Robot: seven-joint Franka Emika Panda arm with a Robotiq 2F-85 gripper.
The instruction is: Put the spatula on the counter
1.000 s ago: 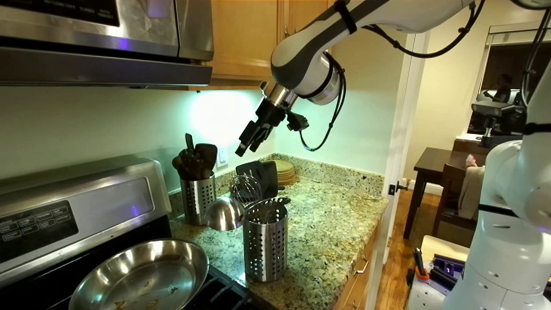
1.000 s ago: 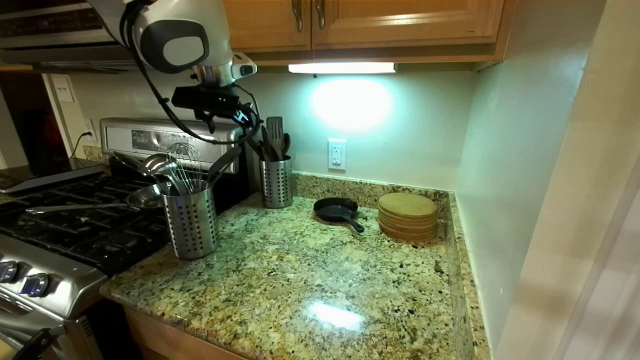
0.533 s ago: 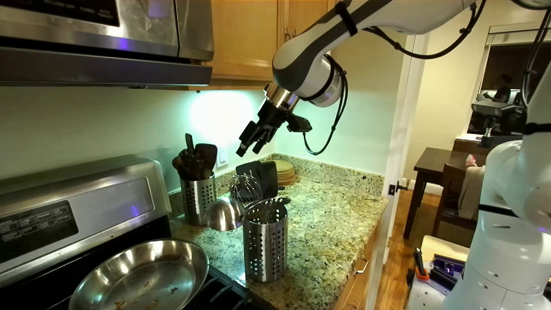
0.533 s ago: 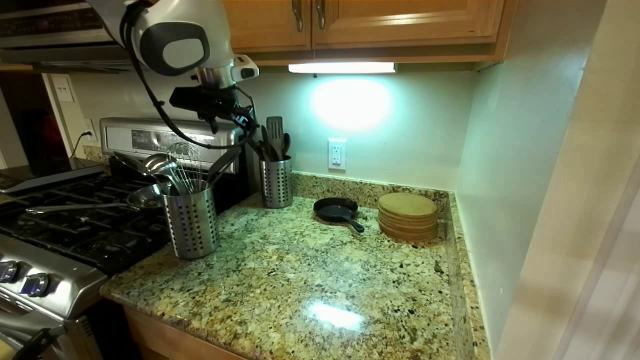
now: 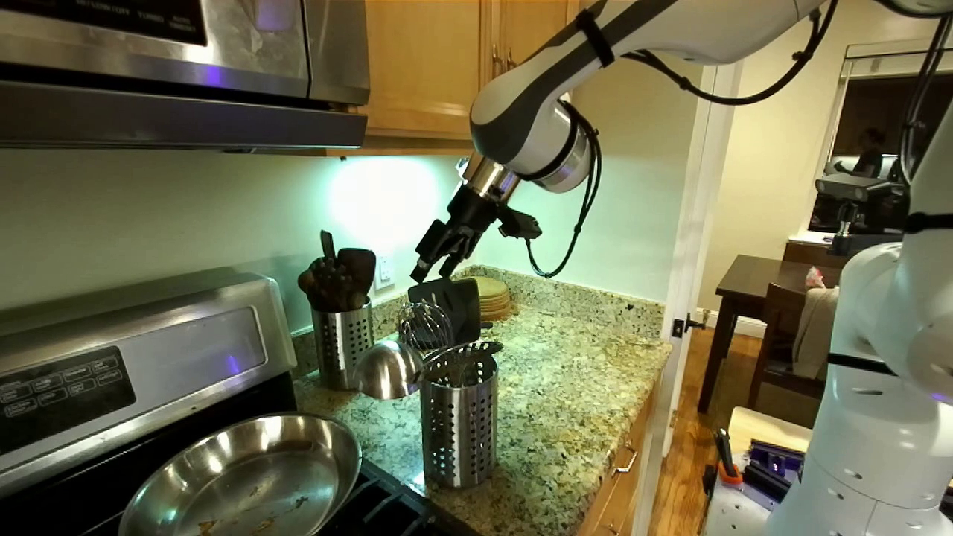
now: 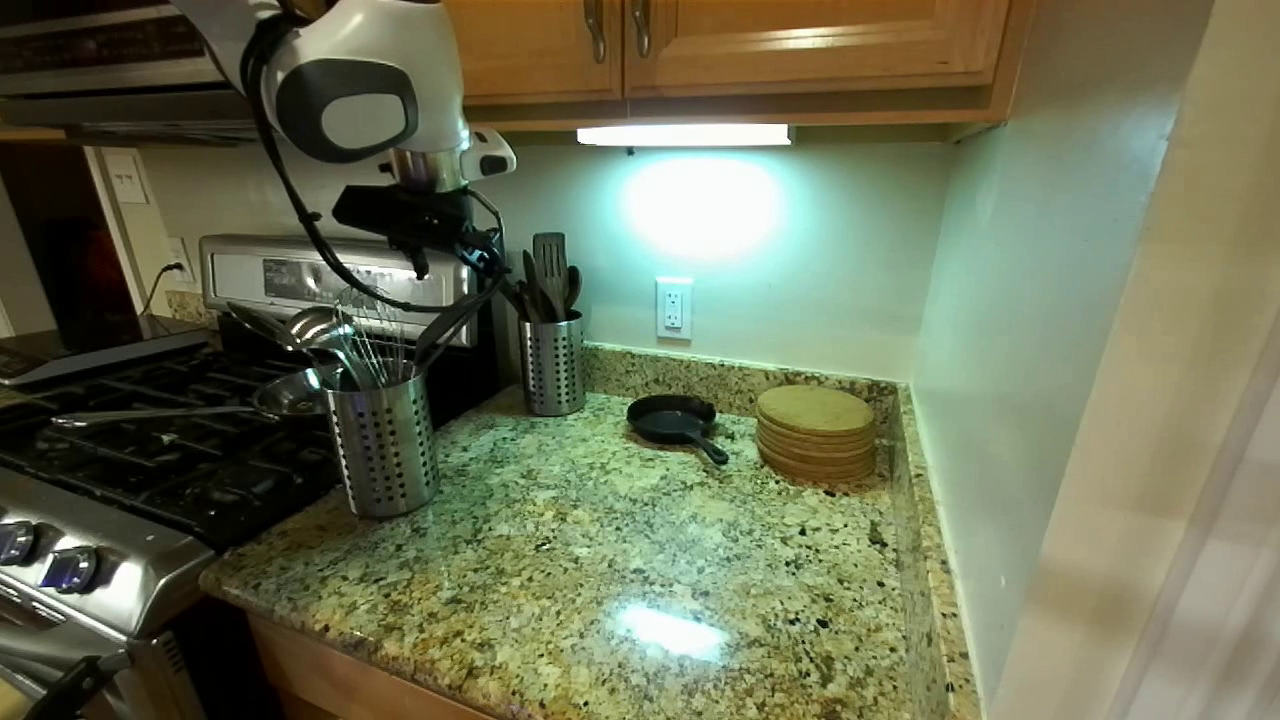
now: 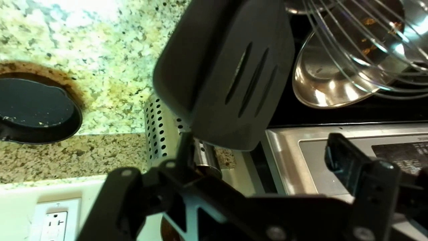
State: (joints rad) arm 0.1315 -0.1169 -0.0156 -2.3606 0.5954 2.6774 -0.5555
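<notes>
1. Claw [image 5: 433, 272]: spread wide, nothing pinched. Hangs over the worktop [image 6: 640, 540] near its stove-side edge.
2. Spatula: stands in the front steel holder [image 5: 459, 439], not on the worktop surface yet. Two candidates, slotted spatula [image 7: 247, 77] and solid spatula [image 7: 187, 67]; can't tell which one is meant.
3. Key relation: both heads lie just below the claw. Wrist view: slotted head lines up with the gap, solid head with the jaw on the skillet [image 6: 668, 418] side. Touching or apart, can't tell; depth hard to judge.
4. Long axis: steep, head up, handle down in the holder and hidden, leaning by the look of it toward the worktop's back edge. Jaws close across that axis, so a pinch would likely take a head by its side edges.
5. Step, judged: lining up for the grasp, early on. Next likely needs a drop, a close, a pull up along the handle, then laying flat away from the stove-side edge, short of the skillet and round mats [image 6: 815, 435] by the back edge.
6. Risk: skillet-side jaw lands on the solid head, or the pull drags the whisk [image 5: 424, 327].
</notes>
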